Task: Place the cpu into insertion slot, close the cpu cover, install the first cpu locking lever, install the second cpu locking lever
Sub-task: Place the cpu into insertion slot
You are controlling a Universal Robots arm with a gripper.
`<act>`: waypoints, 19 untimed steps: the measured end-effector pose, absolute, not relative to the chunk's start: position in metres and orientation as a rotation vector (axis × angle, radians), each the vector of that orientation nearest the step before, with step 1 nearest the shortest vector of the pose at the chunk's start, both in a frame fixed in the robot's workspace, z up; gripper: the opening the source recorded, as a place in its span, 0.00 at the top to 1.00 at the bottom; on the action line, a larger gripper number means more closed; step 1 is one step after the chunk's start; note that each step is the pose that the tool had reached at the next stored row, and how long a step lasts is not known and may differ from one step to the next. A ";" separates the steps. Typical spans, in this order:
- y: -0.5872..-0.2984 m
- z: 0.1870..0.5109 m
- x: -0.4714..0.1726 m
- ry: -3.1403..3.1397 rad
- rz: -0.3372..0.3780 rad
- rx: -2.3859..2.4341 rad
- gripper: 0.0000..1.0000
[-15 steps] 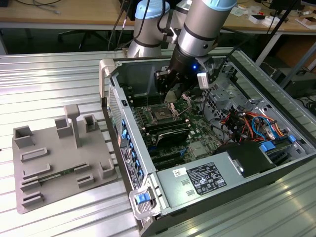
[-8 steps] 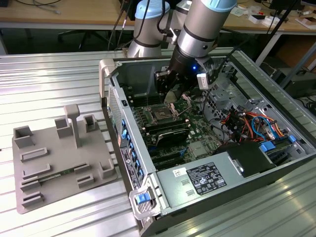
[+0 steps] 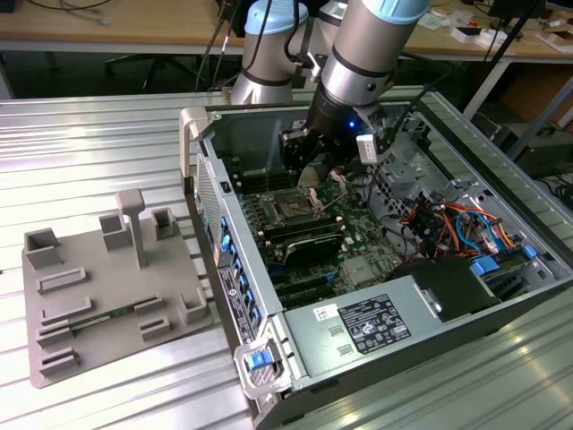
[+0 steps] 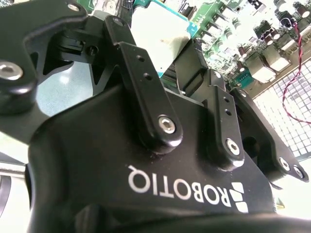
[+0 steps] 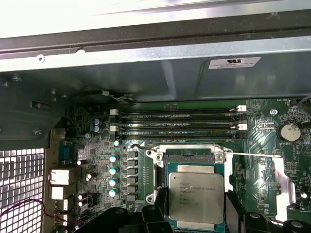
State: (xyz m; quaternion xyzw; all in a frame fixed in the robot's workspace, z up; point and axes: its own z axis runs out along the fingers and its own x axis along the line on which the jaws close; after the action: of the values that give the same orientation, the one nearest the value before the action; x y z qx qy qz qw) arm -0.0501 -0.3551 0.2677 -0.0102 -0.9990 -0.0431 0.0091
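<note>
In the first wrist view the cpu [image 5: 196,196], a flat square chip with a silver-grey top and green edge, sits between my gripper's [image 5: 194,216] two black fingers [image 5: 158,212], which are shut on its sides. It hangs over the insertion slot [image 5: 189,158], whose dark socket and silvery rim show just beyond the chip. A silvery frame, apparently the cpu cover [image 5: 281,182], is swung open beside the slot. A thin locking lever [image 5: 252,155] sticks out from the rim toward the open frame. In the exterior view the gripper [image 3: 312,170] hovers just behind the slot [image 3: 294,208] inside the case.
Long black memory slots [image 5: 177,121] lie beyond the socket, and a coin battery [image 5: 290,131] sits near them. The case wall [image 3: 201,134] surrounds the board; cables [image 3: 448,224] and the power supply [image 3: 358,327] fill the exterior view's right. A grey fixture tray [image 3: 107,287] lies on the table.
</note>
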 end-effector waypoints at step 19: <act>-0.355 0.262 -0.050 -3.120 -0.135 -0.032 0.45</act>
State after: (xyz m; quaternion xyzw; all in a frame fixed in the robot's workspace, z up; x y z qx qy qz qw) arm -0.0501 -0.3551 0.2618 -0.0102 -0.9990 -0.0431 0.0091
